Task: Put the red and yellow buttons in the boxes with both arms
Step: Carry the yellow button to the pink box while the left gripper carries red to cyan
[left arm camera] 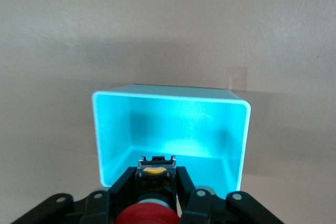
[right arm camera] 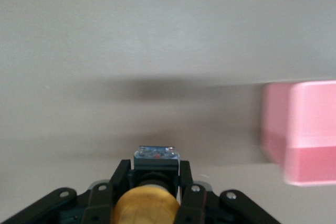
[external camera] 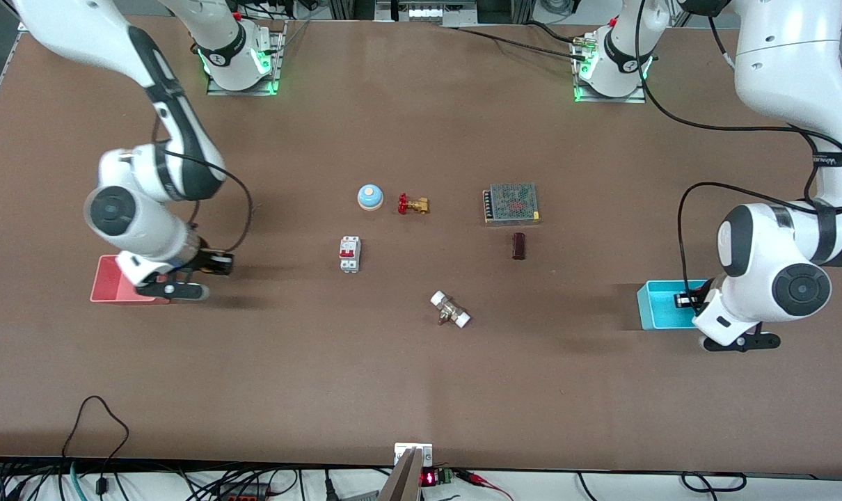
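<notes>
The left gripper (left arm camera: pixel 155 184), wrist bent down, hangs over the cyan box (left arm camera: pixel 170 132), jaws clamped on the red button (left arm camera: pixel 147 214). The right gripper (right arm camera: pixel 155 182), jaws gripping the yellow button (right arm camera: pixel 147 203), hangs low beside the pink box (right arm camera: pixel 310 129).

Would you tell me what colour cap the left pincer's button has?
Red, seen best in the left wrist view: the button sits in the left pincer.

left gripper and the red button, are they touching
Touching. The left wrist view shows the red button clamped between the left gripper's jaws, black base pressed on both sides, over the cyan box.
</notes>
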{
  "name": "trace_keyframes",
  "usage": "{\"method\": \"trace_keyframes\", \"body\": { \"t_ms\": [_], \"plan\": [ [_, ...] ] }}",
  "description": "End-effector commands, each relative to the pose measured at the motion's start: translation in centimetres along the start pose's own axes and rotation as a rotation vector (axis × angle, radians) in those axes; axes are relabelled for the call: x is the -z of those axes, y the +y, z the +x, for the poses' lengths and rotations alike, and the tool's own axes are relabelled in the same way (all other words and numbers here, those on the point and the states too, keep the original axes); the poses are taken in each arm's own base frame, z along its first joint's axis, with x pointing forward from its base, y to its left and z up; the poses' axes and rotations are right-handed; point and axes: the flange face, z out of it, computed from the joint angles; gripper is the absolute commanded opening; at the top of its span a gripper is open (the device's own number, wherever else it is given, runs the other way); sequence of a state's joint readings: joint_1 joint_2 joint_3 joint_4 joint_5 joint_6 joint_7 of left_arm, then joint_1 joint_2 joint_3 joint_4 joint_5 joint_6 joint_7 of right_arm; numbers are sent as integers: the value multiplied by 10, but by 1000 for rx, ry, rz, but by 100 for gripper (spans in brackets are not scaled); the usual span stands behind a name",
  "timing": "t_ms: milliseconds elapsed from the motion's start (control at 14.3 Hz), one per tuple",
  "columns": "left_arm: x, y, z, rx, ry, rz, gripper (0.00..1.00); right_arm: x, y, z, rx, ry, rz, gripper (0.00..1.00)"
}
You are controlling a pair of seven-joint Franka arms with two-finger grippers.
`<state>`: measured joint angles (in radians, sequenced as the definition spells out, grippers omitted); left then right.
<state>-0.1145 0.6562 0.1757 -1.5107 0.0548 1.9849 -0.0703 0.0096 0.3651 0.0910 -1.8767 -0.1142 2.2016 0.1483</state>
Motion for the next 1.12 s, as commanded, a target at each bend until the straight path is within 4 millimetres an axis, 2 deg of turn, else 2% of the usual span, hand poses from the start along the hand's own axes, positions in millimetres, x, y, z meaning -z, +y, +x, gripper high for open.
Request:
{"method": "trace_keyframes", "body": {
  "t_ms": [0,140,209,349,419,558,628,698,907,977,1047],
  "plan": [
    [-9,2,0,-17,12,-49,23,37,67,-4,93,9,-7,2],
    [-25,-3,1,-13,21,-61,23,40,107,-4,127,16,-12,2],
    [-36,-3,1,-15,30,-61,23,38,121,-4,128,19,-12,2],
    [-48,-2,3,-52,65,-60,23,20,143,-5,81,2,0,2],
    [-49,-9,4,-43,73,-61,23,9,150,-3,52,10,24,2],
    [-55,-8,6,-57,86,-61,23,-15,153,4,75,37,28,2],
    [-58,-7,6,-60,94,-60,23,-27,163,6,90,52,16,2],
    [-68,-8,4,-62,94,-60,23,-37,166,9,102,63,9,2],
    [-83,-6,0,-67,131,-59,25,-58,173,11,108,78,-4,3],
    [-83,-6,0,-67,131,-59,28,-63,174,11,108,76,-6,3],
    [-83,-5,-1,-67,131,-59,37,-69,177,9,102,73,-6,3]
  ]
}}
